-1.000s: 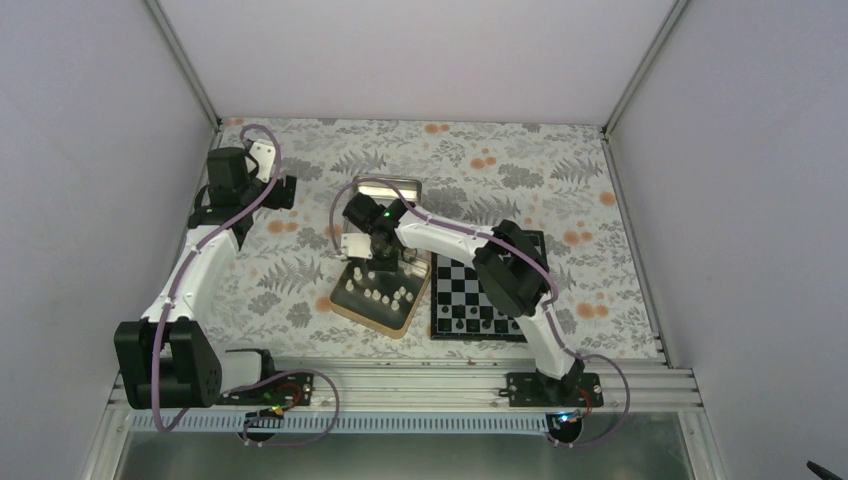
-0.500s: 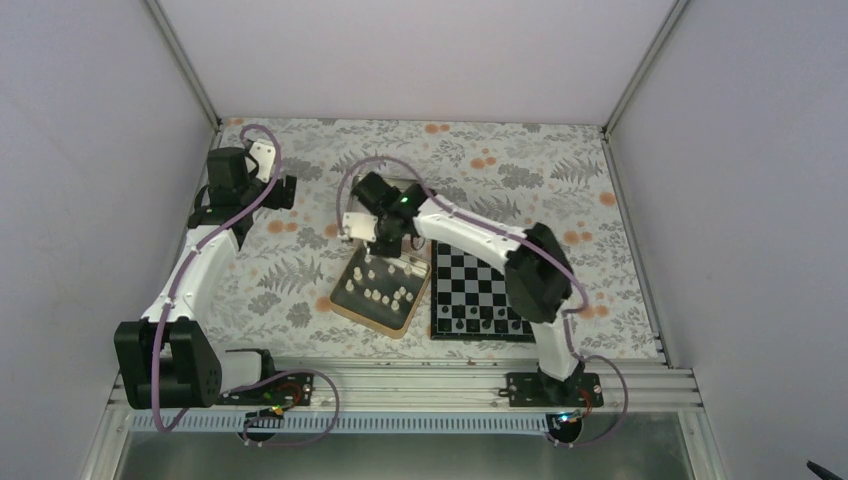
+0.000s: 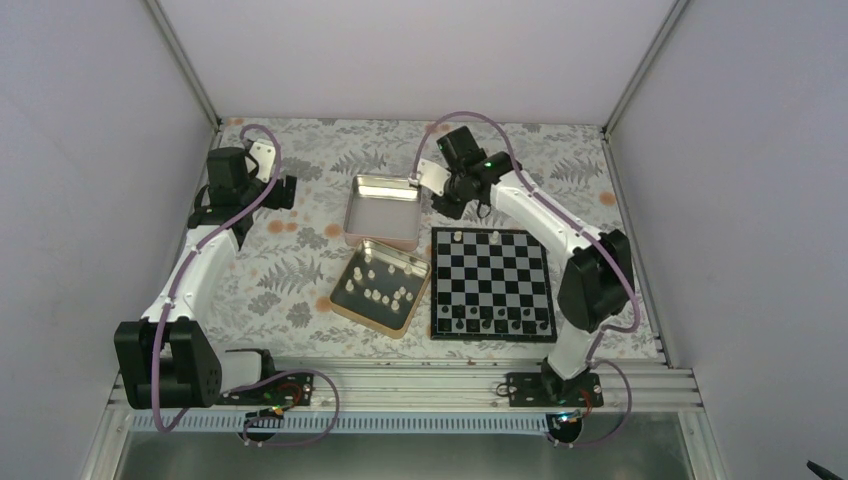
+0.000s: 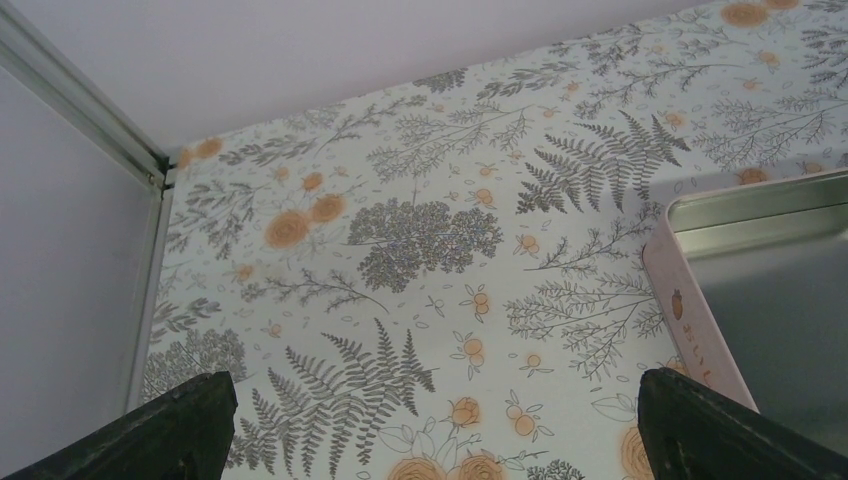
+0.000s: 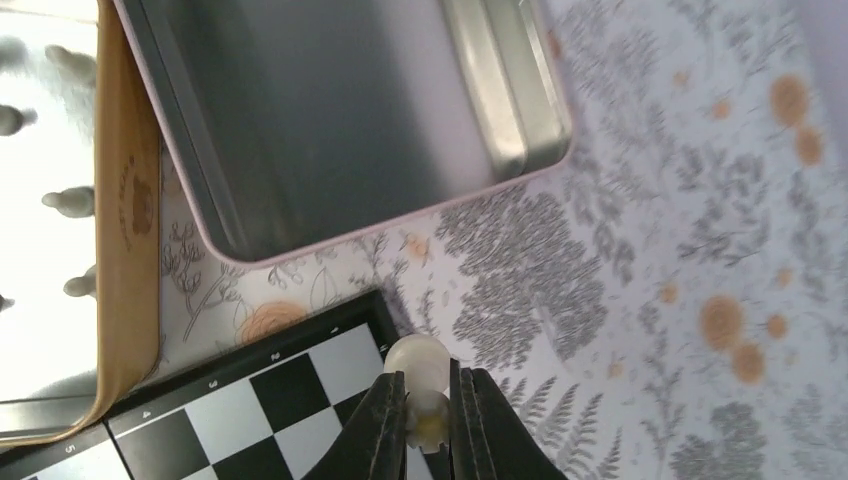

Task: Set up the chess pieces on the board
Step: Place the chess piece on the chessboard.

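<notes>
In the right wrist view my right gripper is shut on a cream-white chess piece, held above the far left corner of the board. From above, the right gripper hangs just behind the black-and-silver board. Two cream pieces stand on the board's far row, and dark pieces line its near rows. Several more cream pieces lie in the near tin. My left gripper is open over bare cloth, far from the board; its fingertips frame nothing.
An empty metal tin sits behind the tin of pieces, its rim at the right of the left wrist view and just left of my right gripper. Flowered cloth covers the table. Walls close in left, right and back.
My right arm has risen out of the tin of pieces and swung back and right to the board's far left corner, its jaws closing on a cream piece. The left arm has not moved.
</notes>
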